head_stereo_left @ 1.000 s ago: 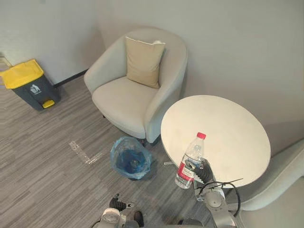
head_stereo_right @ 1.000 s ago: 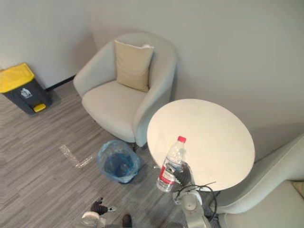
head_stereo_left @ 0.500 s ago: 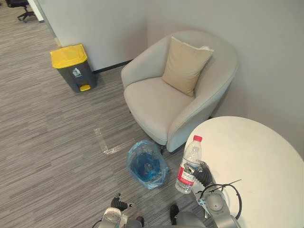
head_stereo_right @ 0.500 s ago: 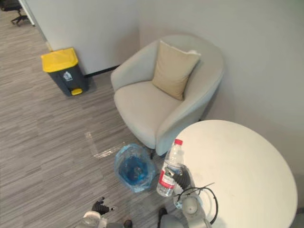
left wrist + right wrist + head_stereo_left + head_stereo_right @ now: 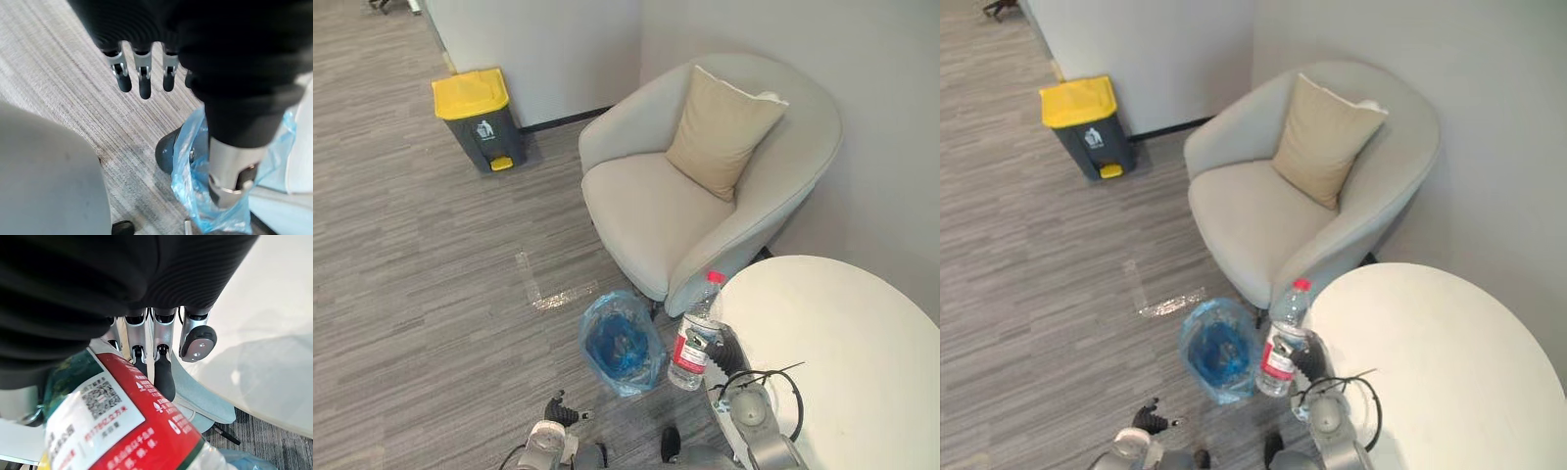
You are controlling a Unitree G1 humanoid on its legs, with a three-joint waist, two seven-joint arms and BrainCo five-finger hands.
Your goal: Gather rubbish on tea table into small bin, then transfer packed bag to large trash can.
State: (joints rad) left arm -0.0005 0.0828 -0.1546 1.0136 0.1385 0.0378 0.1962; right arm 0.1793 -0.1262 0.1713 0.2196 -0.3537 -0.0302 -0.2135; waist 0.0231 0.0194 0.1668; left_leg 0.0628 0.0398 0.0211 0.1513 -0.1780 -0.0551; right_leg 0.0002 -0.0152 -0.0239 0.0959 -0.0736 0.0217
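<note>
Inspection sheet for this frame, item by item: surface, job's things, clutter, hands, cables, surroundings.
Surface: round white table, pale top.
Job's things: water bottle, red cap and label, held near upright just off the table's edge, beside the small bin lined with a blue bag; large trash can, yellow lid shut, by the wall.
Clutter: nothing seen.
Hands: right hand curled round the water bottle; left hand low over the floor, fingers straight, holding nothing.
Cables: black cable looped at the right wrist.
Surroundings: armchair with a cushion; tape marks on the grey floor.
</note>
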